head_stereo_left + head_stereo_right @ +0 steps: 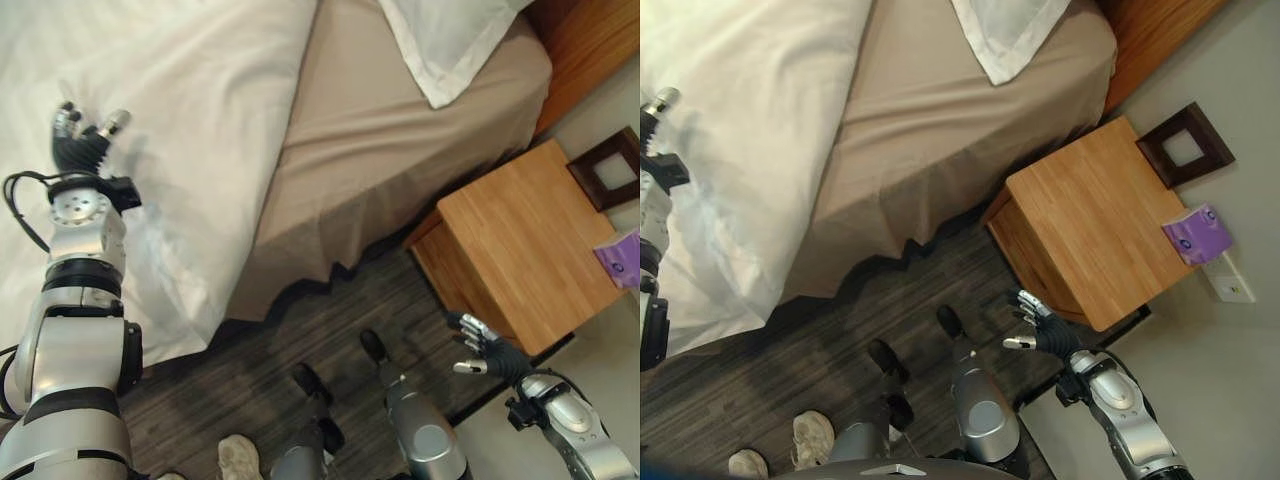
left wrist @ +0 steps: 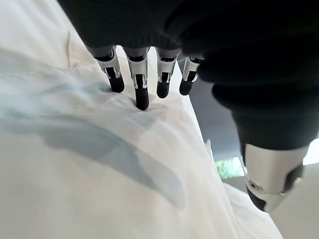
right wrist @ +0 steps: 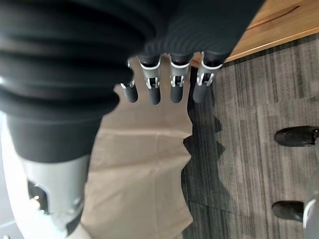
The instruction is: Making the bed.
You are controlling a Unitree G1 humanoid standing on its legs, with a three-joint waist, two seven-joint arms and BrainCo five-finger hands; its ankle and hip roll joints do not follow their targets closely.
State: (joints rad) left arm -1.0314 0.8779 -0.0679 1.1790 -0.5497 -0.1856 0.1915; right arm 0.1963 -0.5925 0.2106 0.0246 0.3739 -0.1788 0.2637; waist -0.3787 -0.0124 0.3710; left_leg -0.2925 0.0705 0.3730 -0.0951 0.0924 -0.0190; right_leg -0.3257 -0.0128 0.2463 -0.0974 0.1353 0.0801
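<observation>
- While our left hand (image 1: pixel 85 140) rests over the white duvet (image 1: pixel 170 110), its fingers (image 2: pixel 141 89) reach out straight with their dark tips touching the cloth, curled round nothing.
- We see the duvet covering the left part of the bed and hanging over the side toward the floor; its upper reach is cut off by the frame.
- Beside it the tan sheet (image 1: pixel 400 160) lies bare, draping down to the dark plank floor (image 1: pixel 300 340).
- Only a corner of the white pillow (image 1: pixel 440 45) shows at the top edge.
- Our right hand (image 1: pixel 487 352) hangs low over the floor, near the wooden nightstand (image 1: pixel 520 240), fingers loosely spread and empty.
- On the nightstand's far edge sit a dark frame (image 1: pixel 1185 145) and a purple packet (image 1: pixel 1198 233).
- A person's pale shoes (image 1: pixel 812 435) show at the bottom edge; the rest of the person is cut off.
</observation>
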